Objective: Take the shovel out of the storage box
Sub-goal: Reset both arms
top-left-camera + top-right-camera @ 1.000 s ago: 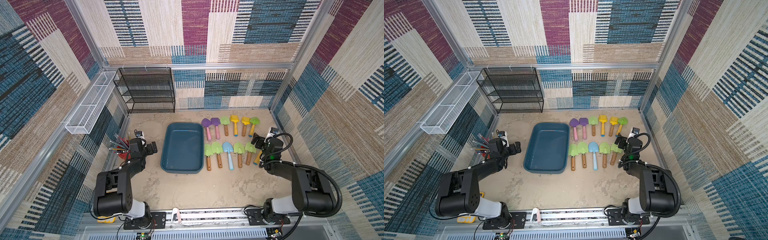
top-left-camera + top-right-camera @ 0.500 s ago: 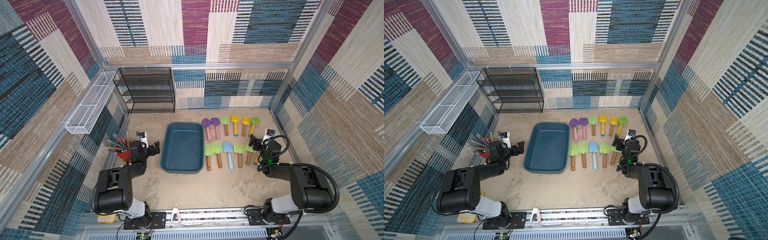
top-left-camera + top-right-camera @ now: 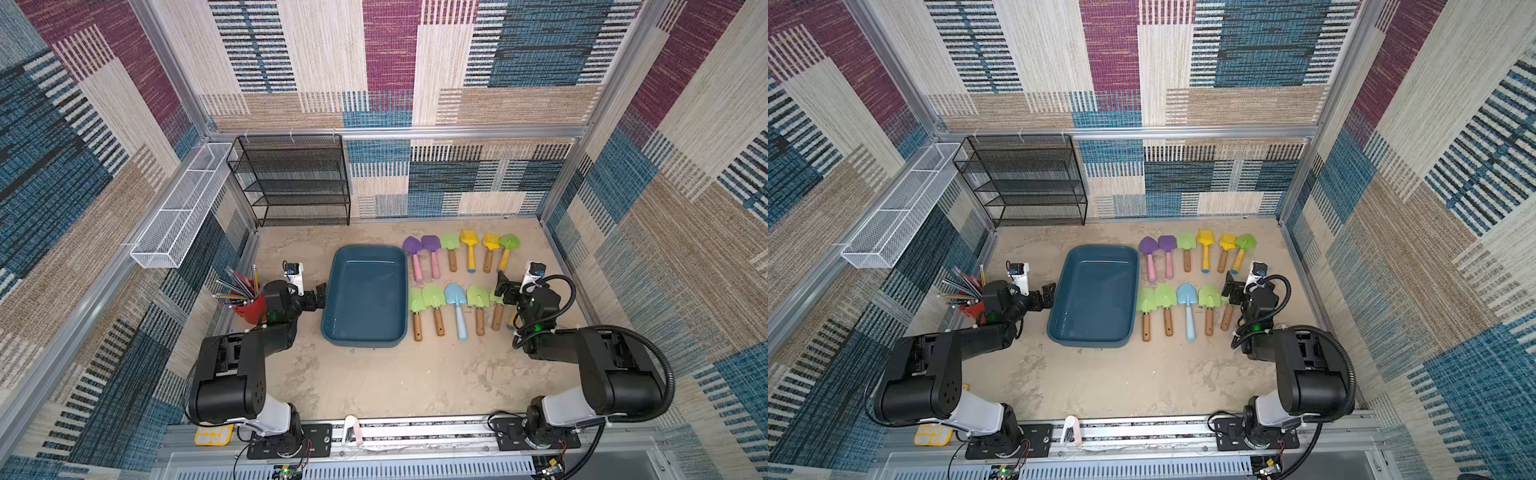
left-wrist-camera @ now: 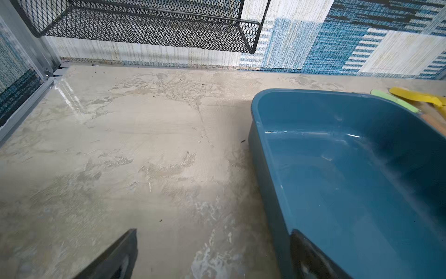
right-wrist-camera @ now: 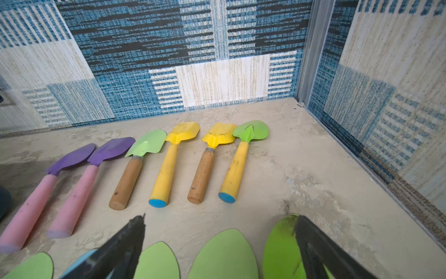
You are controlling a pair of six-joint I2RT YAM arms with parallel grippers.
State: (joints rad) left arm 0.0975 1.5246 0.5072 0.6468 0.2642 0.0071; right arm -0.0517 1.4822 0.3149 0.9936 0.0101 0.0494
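Obs: storage box [image 3: 365, 299] sits mid-worktop [image 3: 374, 374]; its inside is bare in both top views and in the left wrist view, no shovel in it that I can see; the shovels all lie flat on the worktop on the right arm's side of the box, in two rows, blades toward the back wall; back row of six runs from a purple shovel [image 3: 412, 246] nearest the box to a green shovel with a yellow handle [image 3: 508, 242]; front row is greens with a light blue shovel [image 3: 454, 295] in the middle. Left claw [image 3: 314, 296] is low, just beside the box's long wall, jaws spread wide, nothing between them. Right claw [image 3: 505, 287] is over the outer end of the front row, jaws likewise wide and empty; in the right wrist view one finger overlaps the blade of the end green shovel [image 5: 281, 244], touching or not I cannot tell; one more handle past it is mostly hidden by the arm. Judgement: removal looks done; the open claws have only shifted a little, no set-down seen. Next move, as I read it: raise the right claw straight up before swinging it home, so the end shovel is not dragged askew; back the left claw off without nudging the box; no further grasp seems called for.
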